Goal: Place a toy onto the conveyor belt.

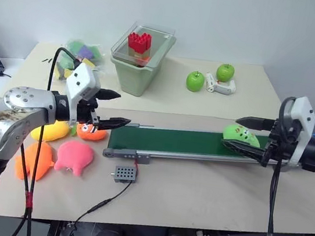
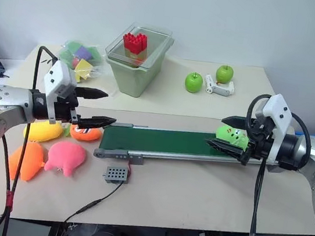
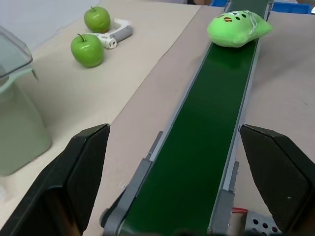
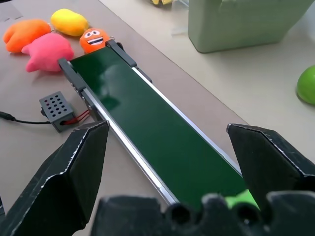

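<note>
conveyor belt [image 1: 180, 143] runs away from my right gripper [image 1: 248, 134] toward the left gripper [image 1: 112, 108], both with fingers apart, holding nothing. toy [image 1: 241, 134] sits on the belt end below my right fingers. risk: pulling back crooked, a finger snags the plush and drags it off the edge.

Colours on the beige table

The lime-green soft plush toy [image 1: 241, 134], with small dark spots on its face, lies on the long dark-green conveyor belt [image 1: 177, 141] in its grey metal frame. By the belt's left end sit orange [image 1: 91, 131], yellow [image 1: 51, 131] and pink [image 1: 74, 158] plushes; two shiny green apples [image 1: 195, 81] stand toward the far edge, beside a pale-green bin [image 1: 135, 68] holding red blocks [image 1: 139, 42].
</note>
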